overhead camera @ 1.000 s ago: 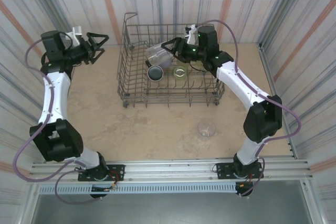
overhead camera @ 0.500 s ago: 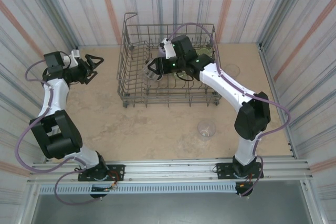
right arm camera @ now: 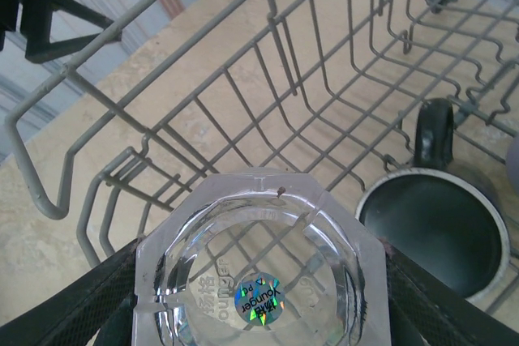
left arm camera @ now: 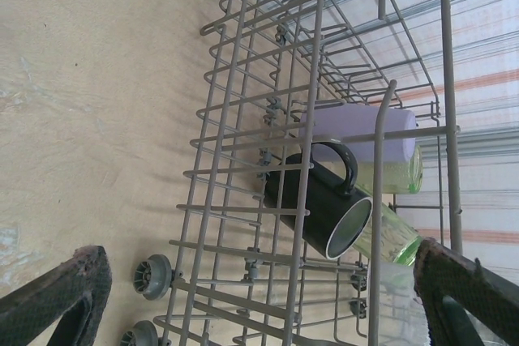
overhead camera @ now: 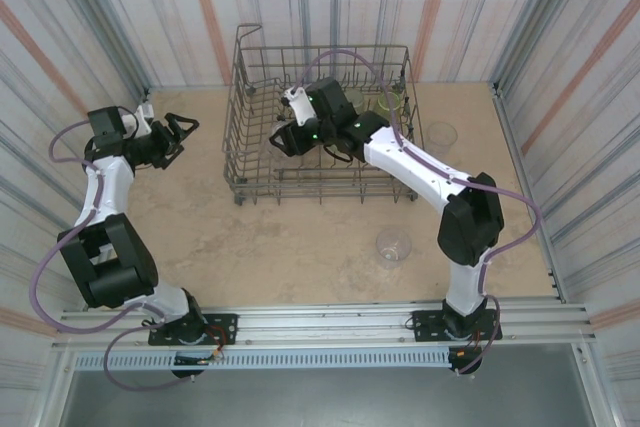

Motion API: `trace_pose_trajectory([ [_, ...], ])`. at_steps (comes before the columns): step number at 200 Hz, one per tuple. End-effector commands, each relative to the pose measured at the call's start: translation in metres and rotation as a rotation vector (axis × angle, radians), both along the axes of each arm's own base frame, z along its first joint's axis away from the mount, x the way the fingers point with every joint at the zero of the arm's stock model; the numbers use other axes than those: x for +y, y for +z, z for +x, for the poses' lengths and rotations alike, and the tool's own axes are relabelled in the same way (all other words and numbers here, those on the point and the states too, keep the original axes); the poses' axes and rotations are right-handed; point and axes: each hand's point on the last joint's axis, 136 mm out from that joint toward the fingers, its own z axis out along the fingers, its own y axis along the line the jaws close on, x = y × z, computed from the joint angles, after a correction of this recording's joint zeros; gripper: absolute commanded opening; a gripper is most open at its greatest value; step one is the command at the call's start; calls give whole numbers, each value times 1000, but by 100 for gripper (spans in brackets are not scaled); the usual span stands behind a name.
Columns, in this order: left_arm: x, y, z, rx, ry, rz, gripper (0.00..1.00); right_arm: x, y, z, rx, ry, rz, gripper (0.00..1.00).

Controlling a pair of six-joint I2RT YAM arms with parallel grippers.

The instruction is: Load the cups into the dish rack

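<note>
The grey wire dish rack (overhead camera: 243, 162) stands at the back of the table. My right gripper (overhead camera: 284, 137) reaches into its left part, shut on a clear cup (right arm camera: 259, 269) whose base with a small shiny sticker faces the wrist camera, a finger (right arm camera: 77, 309) on each side. Inside the rack lie a lavender cup (left arm camera: 357, 131), two yellow-green cups (left arm camera: 395, 174) (left arm camera: 391, 238) and a black mug (left arm camera: 320, 204). Two more clear cups (overhead camera: 393, 245) (overhead camera: 440, 134) stand on the table, one right of the rack and one in front of it. My left gripper (overhead camera: 181, 131) is open and empty, left of the rack.
The rack's (right arm camera: 243, 62) upright tines and tall side wires surround the held cup. The black mug (right arm camera: 434, 228) lies close to its right. Small wheels (left arm camera: 152, 275) carry the rack. Corrugated walls (overhead camera: 80, 27) close in the table on three sides.
My right arm has swung left across the rack, carrying the clear cup to the rack's left part. My left gripper has drawn back and toward the near side, still open.
</note>
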Motion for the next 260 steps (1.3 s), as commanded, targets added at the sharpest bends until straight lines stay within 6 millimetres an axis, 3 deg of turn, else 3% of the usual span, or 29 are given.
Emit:
trace_pose_trajectory([
  [1,0,3,-5,-15,-7,19,99,20,11,4,-99,49,12,39],
  [57,3,4,-6,-19,1,22,99,45,-3,1,-123,123,-15,39],
  [178,2,5,-5,-21,-1,5,99,75,-37,-8,-83,234,-2,38],
  [247,1,5,-6,-22,-4,-2,99,85,-66,-19,-33,278,-31,38],
  [251,1,5,-5,-23,-4,-2,99,88,-55,-16,-54,276,-19,38],
  [260,1,5,-6,-23,-5,-3,99,89,-57,-16,-56,278,-30,38],
])
